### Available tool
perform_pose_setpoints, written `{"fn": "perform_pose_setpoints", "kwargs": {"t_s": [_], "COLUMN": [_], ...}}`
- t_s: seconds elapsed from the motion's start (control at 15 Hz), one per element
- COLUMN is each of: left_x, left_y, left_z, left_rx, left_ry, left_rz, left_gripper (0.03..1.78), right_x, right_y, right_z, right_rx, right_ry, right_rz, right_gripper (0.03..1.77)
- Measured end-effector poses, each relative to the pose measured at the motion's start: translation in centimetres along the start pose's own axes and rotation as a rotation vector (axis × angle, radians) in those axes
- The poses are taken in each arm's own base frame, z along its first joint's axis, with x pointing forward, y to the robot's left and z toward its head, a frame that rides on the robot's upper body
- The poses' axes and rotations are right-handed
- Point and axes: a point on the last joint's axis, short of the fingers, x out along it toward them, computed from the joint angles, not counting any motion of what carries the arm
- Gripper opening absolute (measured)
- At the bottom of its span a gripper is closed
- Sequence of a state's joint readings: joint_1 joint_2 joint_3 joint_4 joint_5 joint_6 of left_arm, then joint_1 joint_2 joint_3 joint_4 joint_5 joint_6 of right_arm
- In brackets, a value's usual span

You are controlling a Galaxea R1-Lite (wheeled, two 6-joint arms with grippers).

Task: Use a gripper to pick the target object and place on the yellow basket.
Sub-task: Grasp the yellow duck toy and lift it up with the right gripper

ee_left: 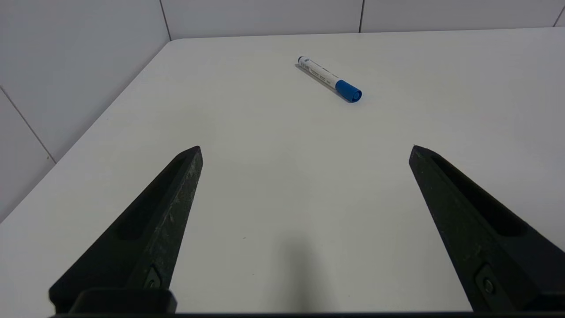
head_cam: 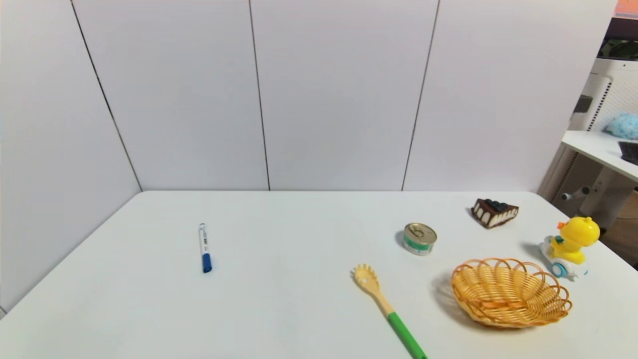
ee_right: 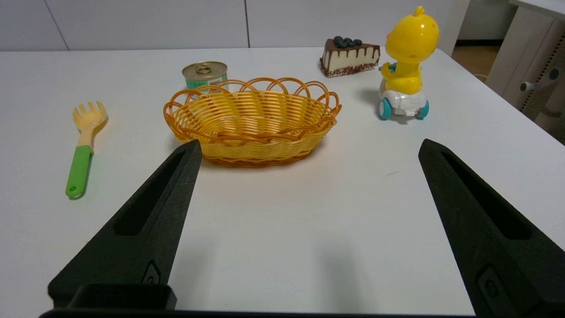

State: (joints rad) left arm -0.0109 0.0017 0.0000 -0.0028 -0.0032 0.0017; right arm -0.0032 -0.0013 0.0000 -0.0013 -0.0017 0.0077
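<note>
Right gripper (ee_right: 309, 145) low over the near right part of the white table (head_cam: 299, 309), fingers spread wide, nothing between them. It is out of the head view; seen only from its own wrist camera. Bare tabletop lies under the gap.

Left gripper (ee_left: 306, 148) likewise low over the near left of the table, fingers wide apart, empty. Beyond it, a marker (head_cam: 205, 248) with a blue cap lies flat, well apart from everything else.

Next out on the right side: yellow basket (head_cam: 511, 291), upright on the table, nothing inside. A pasta spoon (head_cam: 386, 309) with a green handle lies to its left, handle toward the near edge, not touching the basket.

Duck toy (head_cam: 569, 247) stands upright on its wheeled white base, just beside the basket's far right rim, close to the table's right edge. Apart from the basket; a small strip of table shows between them. No gripper is near it.

Behind the basket, toward the left, a small tin can (head_cam: 419, 238) stands upright, pull-tab lid on top.

Farthest out: chocolate cake slice (head_cam: 494, 212) with dark berries on top, behind the duck and the can, near the far right corner.
</note>
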Motion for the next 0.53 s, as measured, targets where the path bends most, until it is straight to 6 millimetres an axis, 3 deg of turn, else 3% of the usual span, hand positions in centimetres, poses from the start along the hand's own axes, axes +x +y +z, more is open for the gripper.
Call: {"fn": "perform_pose_setpoints", "kwargs": {"t_s": [0.4, 0.53], "left_x": [0.0, 0.0], "left_y": [0.0, 0.0], "left_z": [0.0, 0.0], "left_rx": [0.000, 0.000], "left_ry": [0.000, 0.000], "left_rz": [0.000, 0.001], "left_gripper": [1.69, 1.69], "right_x": [0.1, 0.5], "right_y": [0.0, 0.0], "right_z": [0.1, 1.0], "right_rx": [-0.010, -0.010], "right_ry": [0.018, 0.054], "right_rz": [0.000, -0.003], "right_gripper": [1.69, 1.69]}}
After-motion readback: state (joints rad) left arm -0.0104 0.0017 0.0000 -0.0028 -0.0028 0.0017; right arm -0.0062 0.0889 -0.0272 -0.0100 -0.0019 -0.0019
